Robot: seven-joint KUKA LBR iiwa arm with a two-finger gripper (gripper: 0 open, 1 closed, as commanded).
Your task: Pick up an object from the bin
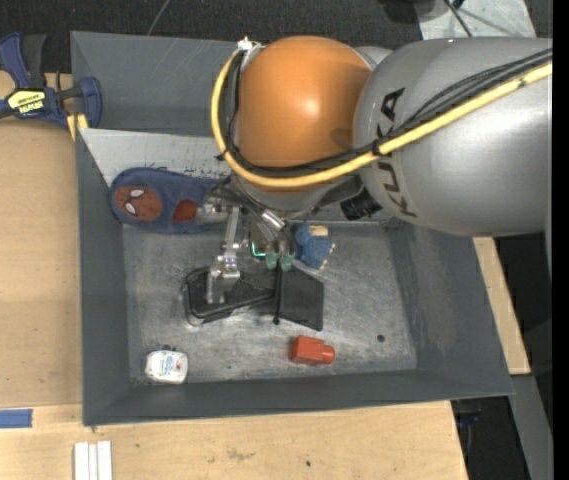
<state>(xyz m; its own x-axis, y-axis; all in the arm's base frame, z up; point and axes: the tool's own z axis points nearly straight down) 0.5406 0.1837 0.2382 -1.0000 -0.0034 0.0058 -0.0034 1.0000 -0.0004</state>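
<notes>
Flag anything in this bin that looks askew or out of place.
Nothing looks spilled or damaged. Only the blue Spider-Man item lies pushed against the bin's back wall; the black object lies skewed under the gripper.

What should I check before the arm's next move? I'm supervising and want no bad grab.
1. Gripper over a target: ok; the gripper sits low over the flat black pieces in the middle of the grey metal bin.
2. Grip secured: cannot tell.
3. Small red block clear: ok, it lies apart, lower in the view.
4. Blue lumpy object clear: not ok, it is close beside the gripper.
5. Small white round item clear: ok, it is in the lower-left corner.
</notes>
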